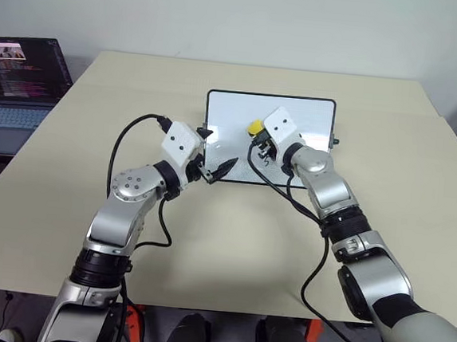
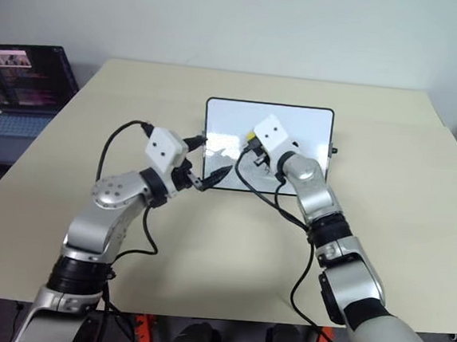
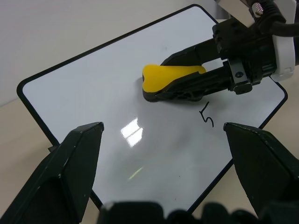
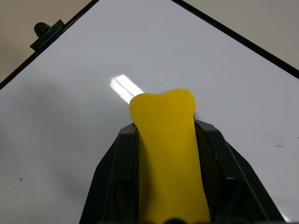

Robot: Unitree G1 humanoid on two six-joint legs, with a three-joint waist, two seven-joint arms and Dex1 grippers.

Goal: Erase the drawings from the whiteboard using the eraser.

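A beige table [image 1: 230, 243] stands before a pale wall, and the board lies flat on it, past the middle, with both arms reaching in over its near edge. Nearest, the left gripper [image 1: 212, 170] sits at the near left corner of the whiteboard [image 1: 313, 114], pointing across toward the right; its two black fingers [image 3: 60, 172] stand wide apart with nothing between them, and the wrist view looks between them onto the glossy white surface. Just past it, on the board's near middle part, one hand-drawn mark remains, a "5" [image 3: 207, 116], thin and black. The right gripper [image 3: 187, 81] lies low over the middle of the board, coming in from the right, and its fingers are clamped on the eraser [image 4: 168, 154], a yellow block with a dark underside whose free end sticks out ahead of the fingertips. That end is down on the white surface, just beyond the "5" and apart from it. A small black knob [image 4: 43, 30] sticks out from the board's thin black frame. Far off to the left, beside the table, an open laptop [image 1: 16, 80] shows a lit screen.
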